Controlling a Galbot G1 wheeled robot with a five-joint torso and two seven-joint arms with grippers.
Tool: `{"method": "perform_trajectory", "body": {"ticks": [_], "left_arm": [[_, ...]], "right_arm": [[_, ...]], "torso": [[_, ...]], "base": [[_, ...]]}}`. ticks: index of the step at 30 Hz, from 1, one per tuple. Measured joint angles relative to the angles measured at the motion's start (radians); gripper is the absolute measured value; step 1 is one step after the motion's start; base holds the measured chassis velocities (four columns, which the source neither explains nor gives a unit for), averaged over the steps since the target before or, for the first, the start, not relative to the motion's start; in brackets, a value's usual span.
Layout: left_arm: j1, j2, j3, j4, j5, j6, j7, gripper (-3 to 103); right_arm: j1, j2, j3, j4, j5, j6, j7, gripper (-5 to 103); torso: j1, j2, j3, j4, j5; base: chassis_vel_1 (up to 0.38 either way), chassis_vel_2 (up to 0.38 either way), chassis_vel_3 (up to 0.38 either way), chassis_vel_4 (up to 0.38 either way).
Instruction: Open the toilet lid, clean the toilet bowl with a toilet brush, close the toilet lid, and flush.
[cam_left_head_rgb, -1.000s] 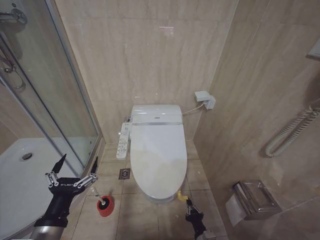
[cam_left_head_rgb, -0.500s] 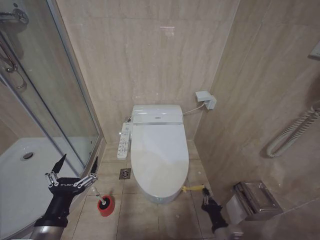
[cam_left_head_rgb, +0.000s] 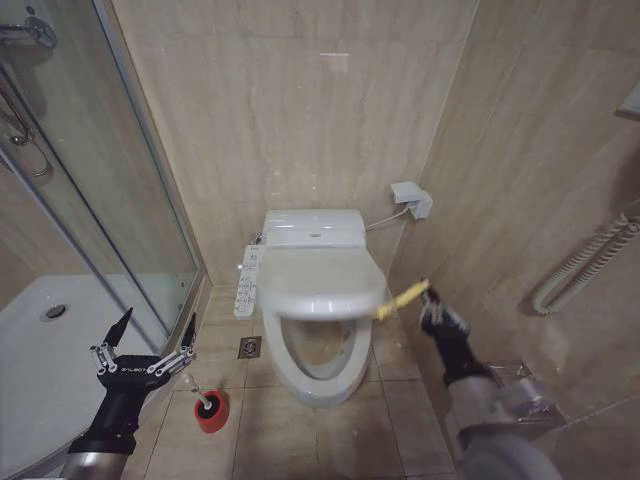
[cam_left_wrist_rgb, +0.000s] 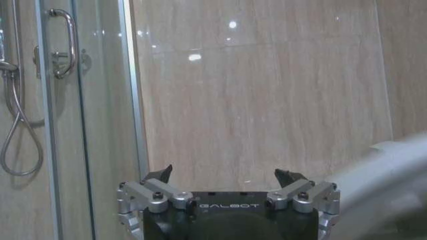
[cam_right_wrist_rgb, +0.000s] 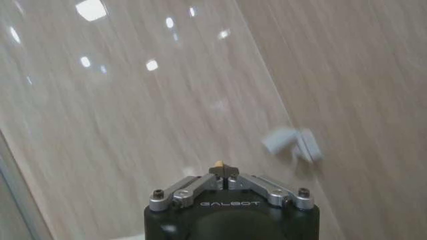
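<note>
The toilet lid (cam_left_head_rgb: 318, 282) is lifted partway and hangs roughly level above the toilet bowl (cam_left_head_rgb: 312, 362), whose inside shows below it. A taut yellow cord loop (cam_left_head_rgb: 402, 298) runs from the lid's front edge to my right gripper (cam_left_head_rgb: 428, 304), which is shut on it to the right of the toilet. In the right wrist view a bit of cord sticks out of the shut right gripper (cam_right_wrist_rgb: 223, 172). The toilet brush (cam_left_head_rgb: 205, 404) stands in a red holder cup (cam_left_head_rgb: 211, 417) on the floor left of the bowl. My left gripper (cam_left_head_rgb: 150, 335) (cam_left_wrist_rgb: 227, 176) hovers open above and left of the brush.
A glass shower screen (cam_left_head_rgb: 120, 200) and white shower tray (cam_left_head_rgb: 40, 350) stand at the left. A button-panel arm (cam_left_head_rgb: 247, 280) lies along the bowl's left side, with a floor drain (cam_left_head_rgb: 249, 347) beside it. The right wall carries a socket (cam_left_head_rgb: 410, 198), a hose (cam_left_head_rgb: 580, 265) and a metal paper holder (cam_left_head_rgb: 505, 395).
My right gripper has risen from floor level to beside the toilet, pulling the yellow cord with it. The lid has lifted from shut to partway up. The left arm has not moved.
</note>
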Motion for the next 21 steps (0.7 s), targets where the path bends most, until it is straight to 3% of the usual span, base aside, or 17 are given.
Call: {"method": "perform_trajectory", "body": {"ticks": [10, 17, 21], "left_arm": [[0.0, 0.0, 0.0, 0.0, 0.0, 0.0, 0.0, 100], [0.0, 0.0, 0.0, 0.0, 0.0, 0.0, 0.0, 100], [0.0, 0.0, 0.0, 0.0, 0.0, 0.0, 0.0, 100]], "right_arm": [[0.099, -0.083, 0.028, 0.028, 0.121, -0.026, 0.041, 0], [0.253, 0.001, -0.022, -0.064, 0.13, 0.002, 0.041, 0], [0.337, 0.012, -0.039, -0.143, 0.123, 0.03, 0.03, 0]], "torso": [[0.0, 0.0, 0.0, -0.0003, 0.0001], [0.0, 0.0, 0.0, -0.0005, 0.0002], [0.0, 0.0, 0.0, -0.0005, 0.0001]], "base": [[0.0, 0.0, 0.0, 0.0], [0.0, 0.0, 0.0, 0.0], [0.0, 0.0, 0.0, 0.0]]}}
